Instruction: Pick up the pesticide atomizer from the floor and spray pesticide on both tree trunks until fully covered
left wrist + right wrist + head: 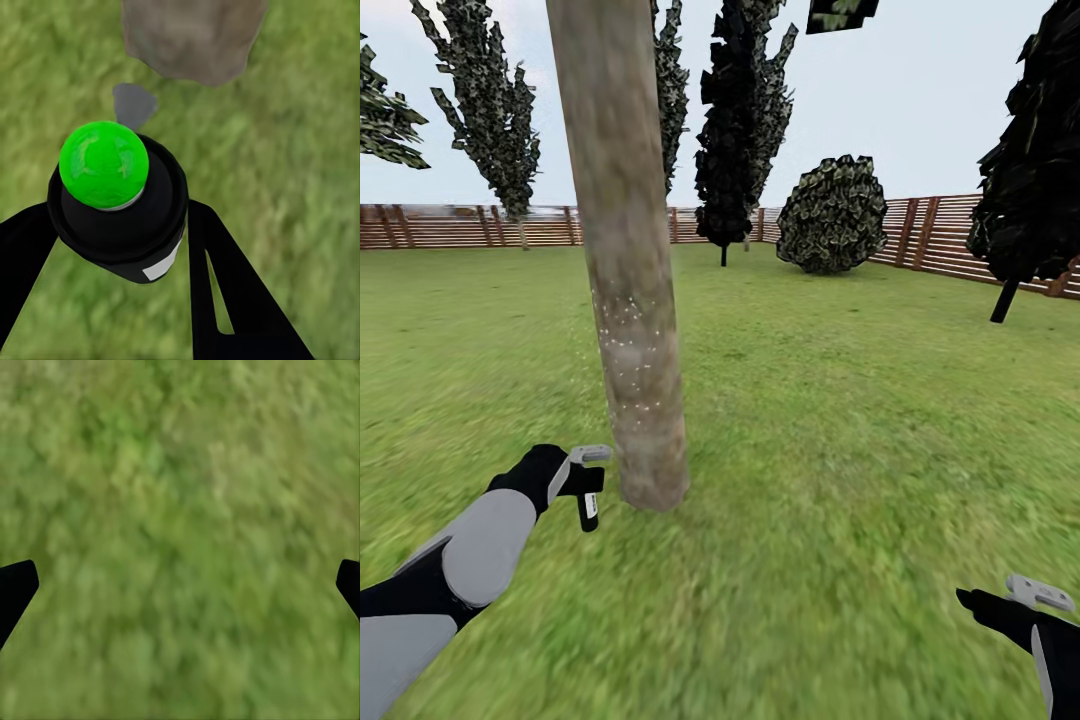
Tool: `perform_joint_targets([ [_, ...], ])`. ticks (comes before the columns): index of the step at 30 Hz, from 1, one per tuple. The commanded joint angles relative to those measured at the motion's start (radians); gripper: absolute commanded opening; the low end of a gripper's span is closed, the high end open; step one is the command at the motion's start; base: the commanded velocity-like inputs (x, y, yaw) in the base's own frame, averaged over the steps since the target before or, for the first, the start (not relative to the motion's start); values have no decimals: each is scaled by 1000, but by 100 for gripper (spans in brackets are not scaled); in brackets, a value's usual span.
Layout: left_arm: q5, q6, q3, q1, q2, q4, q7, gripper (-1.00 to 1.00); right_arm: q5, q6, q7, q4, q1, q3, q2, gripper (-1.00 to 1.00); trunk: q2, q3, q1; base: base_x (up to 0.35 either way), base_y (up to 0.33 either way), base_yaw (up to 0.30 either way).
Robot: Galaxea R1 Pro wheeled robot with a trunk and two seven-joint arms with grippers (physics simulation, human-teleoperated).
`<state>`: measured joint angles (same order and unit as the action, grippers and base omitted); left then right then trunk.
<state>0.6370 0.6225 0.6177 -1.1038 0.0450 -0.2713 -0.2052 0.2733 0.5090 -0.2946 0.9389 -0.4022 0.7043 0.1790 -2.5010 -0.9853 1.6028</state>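
A thick grey-brown tree trunk (632,300) rises from the grass (840,480) just ahead, left of centre. Fine white specks of pesticide (625,350) dot its lower bark. My left gripper (588,478) is low and just left of the trunk's base, shut on the small black pesticide atomizer (590,505). In the left wrist view the atomizer (120,217) shows a green dot on top and a pale strip, gripped between my black fingers (225,292), with the trunk's base (195,37) close beyond. My right gripper (1040,595) hangs open over bare grass (180,510) at the lower right.
Dark thin-trunked conifers (740,130) and a round bush (832,215) stand far back by the brown slat fence (940,235). Another dark tree (1030,180) leans at the right. Lawn stretches wide to the right of the trunk.
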Motion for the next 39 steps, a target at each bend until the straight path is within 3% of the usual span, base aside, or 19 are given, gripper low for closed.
perform_joint_targets([
  [1,10,3,7,0,-1,-2,-8,-100,11,3,-9,1,-1,3,0,100,0,-1,0,26,0,3],
  [20,10,5,5,21,-4,-2,-8,-100,11,3,-9,0,-1,3,0,100,0,-1,0,33,-6,68],
  [39,10,6,5,21,-6,-2,-8,-100,11,3,-10,0,-1,3,-1,100,0,-7,0,-27,-287,119],
])
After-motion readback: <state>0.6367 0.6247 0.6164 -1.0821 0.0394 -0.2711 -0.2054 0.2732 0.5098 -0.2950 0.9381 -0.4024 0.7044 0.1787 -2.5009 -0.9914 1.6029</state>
